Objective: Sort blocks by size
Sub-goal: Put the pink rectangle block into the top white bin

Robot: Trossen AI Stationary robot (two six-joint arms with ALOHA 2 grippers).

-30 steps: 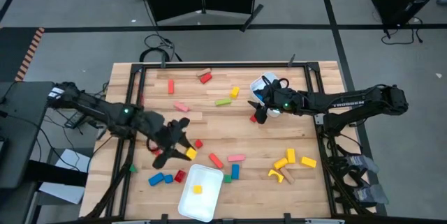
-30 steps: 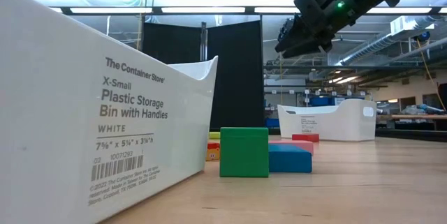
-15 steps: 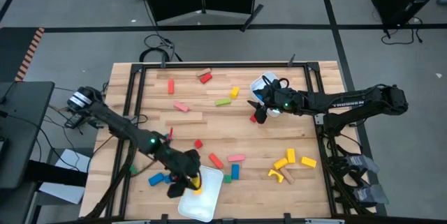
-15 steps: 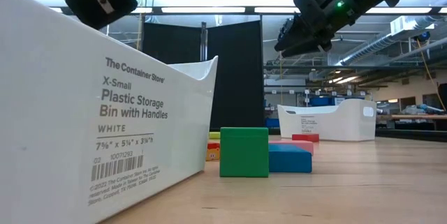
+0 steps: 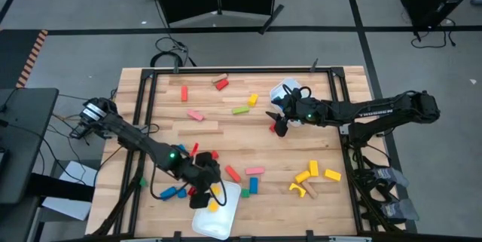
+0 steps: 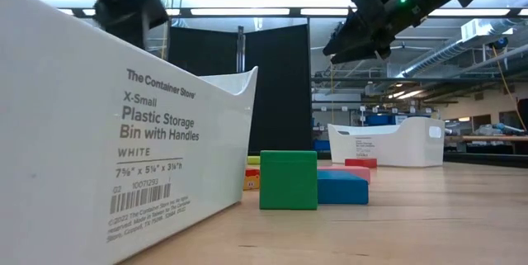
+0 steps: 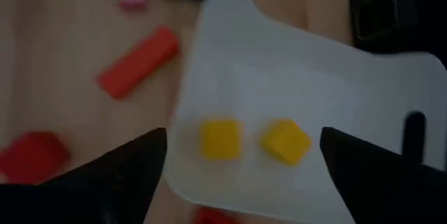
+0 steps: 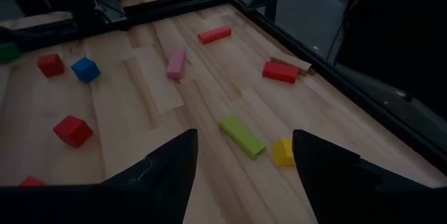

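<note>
- Over the white tray (image 5: 226, 215) at six o'clock, I see my left gripper (image 7: 241, 155) spread above two yellow cubes (image 7: 221, 139).
- Toward two o'clock, my right gripper (image 8: 243, 158) hangs spread, empty.

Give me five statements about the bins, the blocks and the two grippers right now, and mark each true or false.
1. Two yellow cubes lie in the near white bin. True.
2. The left gripper is over that bin with its fingers open. True.
3. The right gripper holds a green bar. False: nothing sits between its fingers; the green bar lies on the table.
4. The near bin holds a blue block. False: only the yellow cubes show inside; blue blocks lie on the table beside it.
5. In the low view a green block stands in front of a blue one. True.
</note>
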